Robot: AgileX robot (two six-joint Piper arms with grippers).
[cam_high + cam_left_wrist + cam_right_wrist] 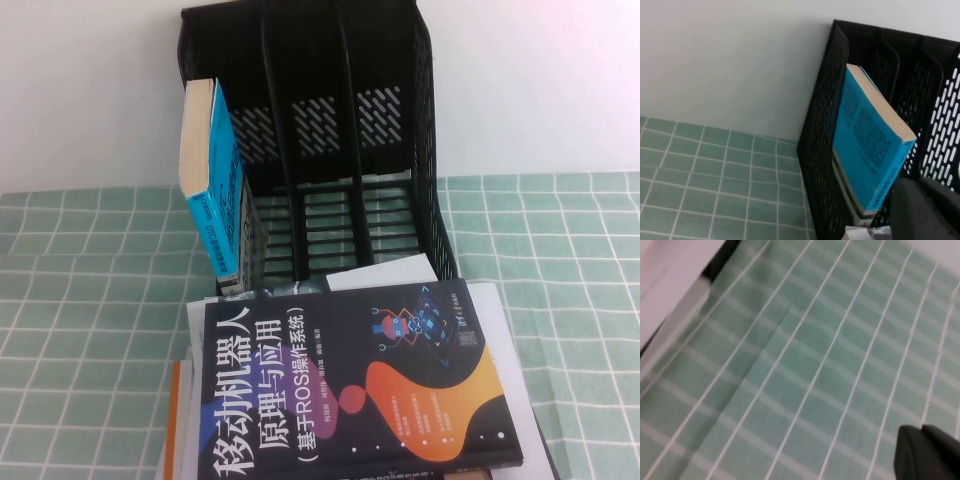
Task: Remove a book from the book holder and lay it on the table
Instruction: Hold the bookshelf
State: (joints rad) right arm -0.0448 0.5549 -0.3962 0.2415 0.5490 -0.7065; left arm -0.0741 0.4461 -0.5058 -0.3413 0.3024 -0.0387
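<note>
The book [212, 180], cyan with cream page edges, stands leaning in the leftmost slot of the black book holder [330, 130] at the back of the table [80, 300]. The other two slots hold nothing. Neither arm shows in the high view. In the left wrist view the book [867, 145] leans against the holder's side wall [822, 150], and my left gripper [925, 210] is a dark mass close beside its lower corner, apart from it. My right gripper [921, 440] hovers over bare green cloth [815, 365], shut with nothing between its fingers.
A dark navy book with orange shapes [350, 390] lies flat on a stack of white papers [500, 320] just in front of the holder. A white wall rises behind. Green cloth lies open to the left and right of the stack.
</note>
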